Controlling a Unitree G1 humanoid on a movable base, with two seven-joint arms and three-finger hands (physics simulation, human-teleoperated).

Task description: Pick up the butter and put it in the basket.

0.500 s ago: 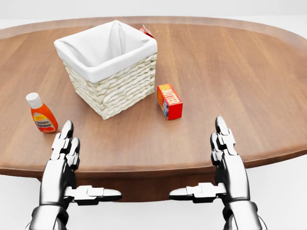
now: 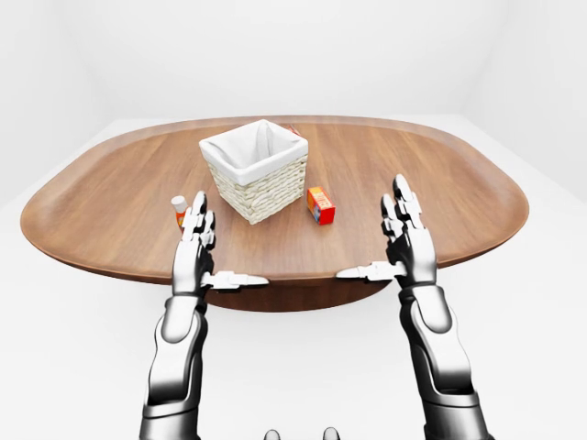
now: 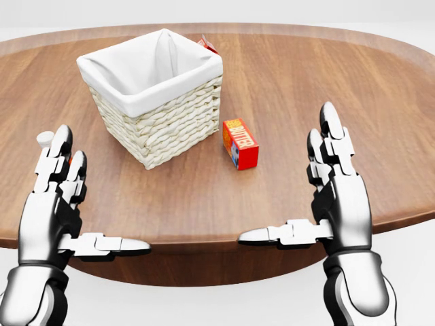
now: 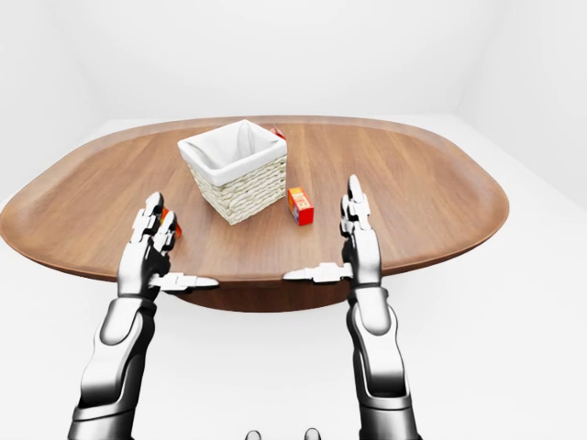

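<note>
An oval table (image 3: 326,81) of brown wood fills the head view, carrying a white-lined wicker basket (image 3: 158,95) toward 11 o'clock, with the red butter (image 3: 240,143) box lying just beside it at its 4 o'clock, untouched. Both hands hover over the near edge with fingers spread apart and thumbs turned inward, holding nothing: the left hand (image 3: 58,207) at 8 o'clock, the right hand (image 3: 333,204) at 4 o'clock. An orange bottle (image 2: 180,209) is mostly hidden behind the left fingers.
</note>
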